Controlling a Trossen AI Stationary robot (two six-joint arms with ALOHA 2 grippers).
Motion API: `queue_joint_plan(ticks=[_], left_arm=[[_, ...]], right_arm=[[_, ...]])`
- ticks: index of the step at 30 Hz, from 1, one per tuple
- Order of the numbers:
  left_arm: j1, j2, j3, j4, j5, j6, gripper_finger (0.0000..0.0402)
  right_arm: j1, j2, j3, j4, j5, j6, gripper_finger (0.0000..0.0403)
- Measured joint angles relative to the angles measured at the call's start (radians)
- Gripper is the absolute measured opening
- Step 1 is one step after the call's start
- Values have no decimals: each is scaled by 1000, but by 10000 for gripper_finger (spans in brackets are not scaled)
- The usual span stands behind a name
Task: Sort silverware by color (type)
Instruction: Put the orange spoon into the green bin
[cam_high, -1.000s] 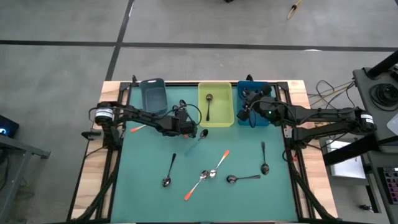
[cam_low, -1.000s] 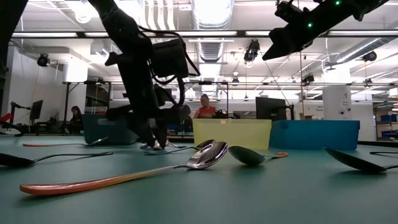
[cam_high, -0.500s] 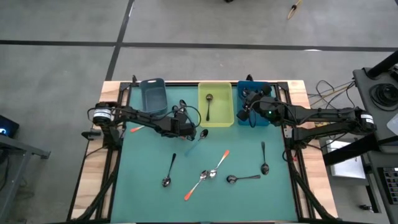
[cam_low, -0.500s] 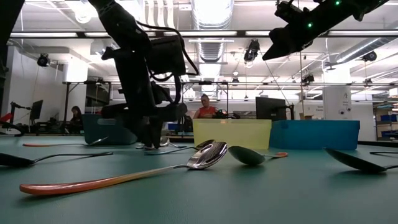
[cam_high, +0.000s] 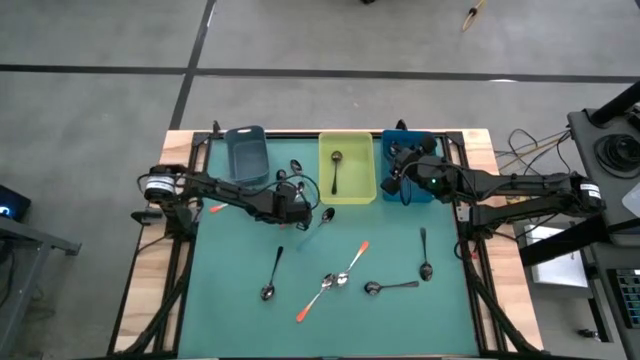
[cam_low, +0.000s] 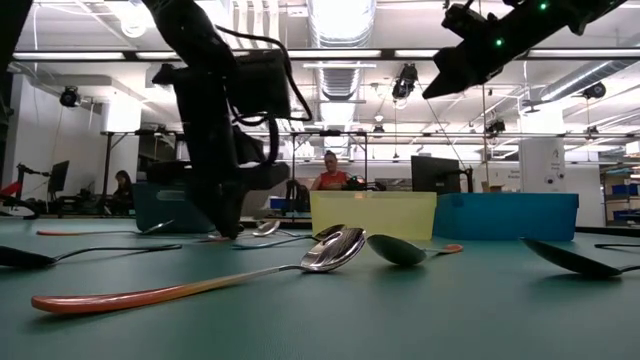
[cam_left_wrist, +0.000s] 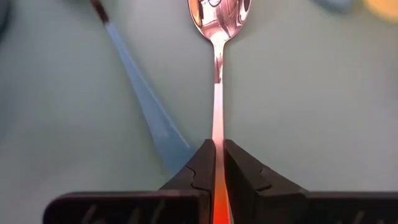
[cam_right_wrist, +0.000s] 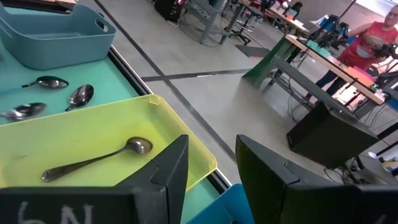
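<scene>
— Orange, that handle in the left gripper (cam_left_wrist: 218, 163)?
— Yes. The orange-handled spoon (cam_left_wrist: 217, 74) has a thin handle shading from glowing orange at the jaws to pale metal, then a polished, mirror-like bowl. The jaws are closed on the handle, one dark wedge-shaped finger on each side.
— Where is it?
— On the green table (cam_high: 230, 290), just in front of the grey bin (cam_high: 246, 152) and the yellow bin (cam_high: 348, 166). A pale blue-handled spoon (cam_left_wrist: 146, 106) lies just beside it, its flat handle slanting away.
— And the rest of the silverware?
— A dark spoon (cam_high: 335, 172) lies inside the yellow bin, which looks like smooth plastic. Two orange-handled spoons (cam_high: 334, 280) sit end to end near the middle of the table, bowls touching. Three black-handled spoons lie apart: one (cam_high: 272, 275) left of the pair, one (cam_high: 392, 287) to the right, one (cam_high: 424, 255) beyond that. Another orange handle (cam_high: 220, 207) shows beside the left arm.
— The right gripper (cam_right_wrist: 210, 168)?
— Raised over the blue bin (cam_high: 408, 165), jaws parted and empty.
</scene>
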Motion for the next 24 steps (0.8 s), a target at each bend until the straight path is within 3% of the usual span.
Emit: queue_joint_plan(ticks=[8,16,20,24], left_arm=[[-69,-50,-3,-96,125,-99,17],[-98,-66,-5,-116,146,-107,74],[-99,-87,-5,-111,153,-54,112],[-99,-107,-4,-99,101,95,134]], right_arm=[[0,0,-4,14,0,-5,125],[0,0,-5,20,-27,-10,125],[0,0,-5,20,-49,-13,125],[0,0,-6,26,-50,-17,125]])
